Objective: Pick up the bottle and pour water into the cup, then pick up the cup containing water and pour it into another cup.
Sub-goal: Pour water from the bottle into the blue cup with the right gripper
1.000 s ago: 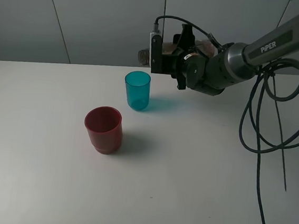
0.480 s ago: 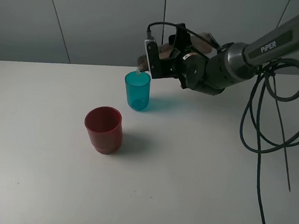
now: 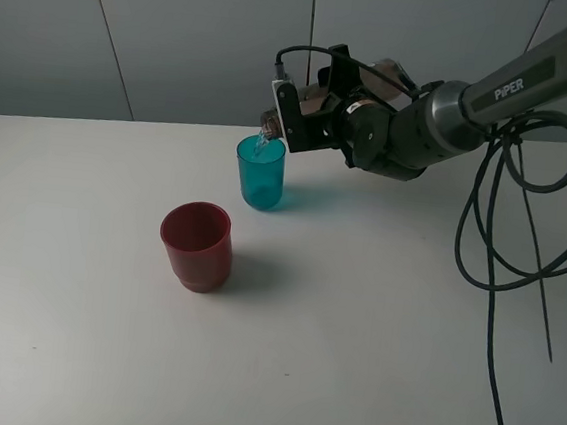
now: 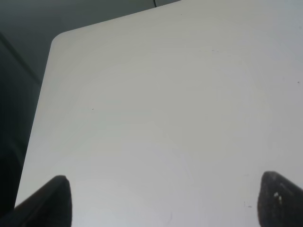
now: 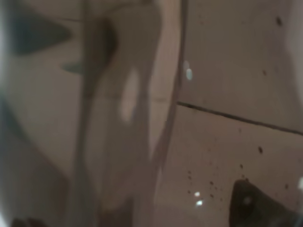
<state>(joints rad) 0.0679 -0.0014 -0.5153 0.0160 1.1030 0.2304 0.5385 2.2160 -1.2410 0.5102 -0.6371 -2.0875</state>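
In the exterior high view my right gripper (image 3: 338,89) is shut on the smoky grey-brown bottle (image 3: 317,99) and holds it tipped nearly level. Its neck (image 3: 269,127) points down and left over the rim of the teal cup (image 3: 259,171), which stands upright on the table, and a thin stream of water falls into it. The red cup (image 3: 196,244) stands upright in front of and left of the teal one. The right wrist view is filled by the blurred translucent bottle (image 5: 128,118). My left gripper (image 4: 163,198) is open and empty over bare table; it does not show in the exterior view.
The white table (image 3: 353,330) has its rounded far-left corner (image 4: 57,40) in the left wrist view. Black cables (image 3: 497,243) hang from the right arm at the right side. A grey wall stands behind the table.
My right gripper has tipped the bottle further and moved its neck down and left to the teal cup's rim. Water now runs into the cup. The cups have not moved.
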